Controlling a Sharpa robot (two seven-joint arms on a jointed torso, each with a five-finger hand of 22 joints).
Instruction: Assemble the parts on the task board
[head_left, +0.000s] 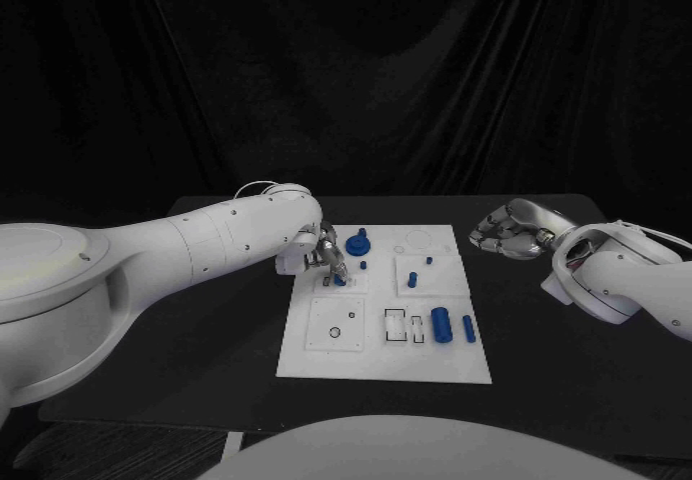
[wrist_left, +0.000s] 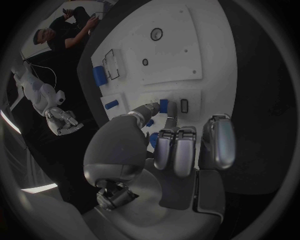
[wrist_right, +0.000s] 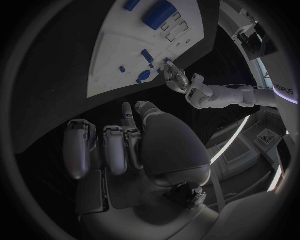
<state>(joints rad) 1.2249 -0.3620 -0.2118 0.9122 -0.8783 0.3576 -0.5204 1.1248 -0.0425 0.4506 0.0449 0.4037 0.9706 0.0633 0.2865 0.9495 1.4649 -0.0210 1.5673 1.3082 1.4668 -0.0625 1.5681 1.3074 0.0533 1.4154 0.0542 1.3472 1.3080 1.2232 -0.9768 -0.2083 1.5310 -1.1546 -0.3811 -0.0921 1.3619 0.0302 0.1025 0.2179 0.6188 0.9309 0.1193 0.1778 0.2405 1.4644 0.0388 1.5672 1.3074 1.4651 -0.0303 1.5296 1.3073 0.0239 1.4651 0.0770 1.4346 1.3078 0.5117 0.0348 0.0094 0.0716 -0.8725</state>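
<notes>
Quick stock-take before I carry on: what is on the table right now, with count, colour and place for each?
Table: one, black, under everything.
Task board: one, white, middle of the table.
Large cylinder: one, blue, lying at the board's near right.
Slim rod: one, blue, lying just right of the large cylinder.
Knobbed part: one, blue, standing at the board's far left.
Small pegs: about three, blue, mid-board.
Small part at the fingers: one, blue, at the left hand's fingertips; I cannot tell if it is gripped.
Left hand: silver, over the board's far left.
Right hand: silver, fingers curled, holding nothing, off the board's right.
</notes>
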